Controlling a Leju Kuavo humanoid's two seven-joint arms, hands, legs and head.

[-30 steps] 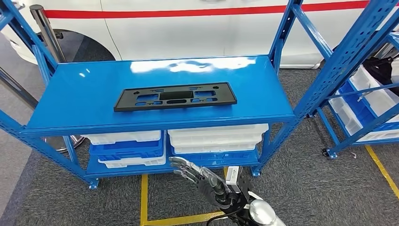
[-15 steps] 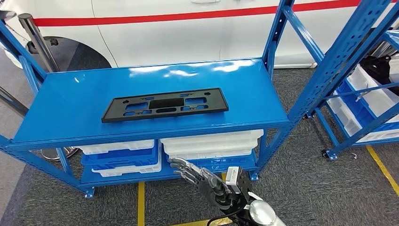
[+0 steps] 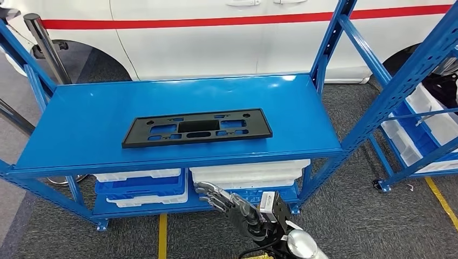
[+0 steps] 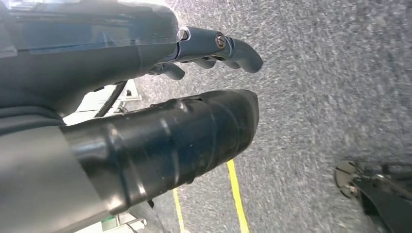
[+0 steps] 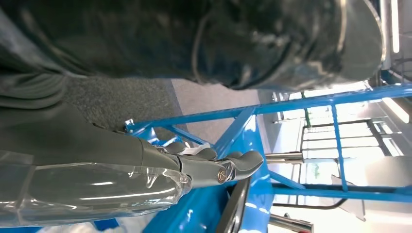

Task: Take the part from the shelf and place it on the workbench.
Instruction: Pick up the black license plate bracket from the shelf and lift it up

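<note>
Behind the blue shelf (image 3: 97,116) stands a white car (image 3: 216,40), the black perforated part (image 3: 195,127) lies flat on the top board, and the right hand (image 3: 232,204) hovers below, fingers spread, holding nothing.

The right hand (image 3: 229,202) has dark grey, metal-jointed fingers on a black palm, with a small white-labelled box and a shiny silver forearm behind it. The left hand (image 4: 194,46) shows grey fingers with a bright screw, a thick glossy black thumb and a clear plastic film over its cover.
</note>
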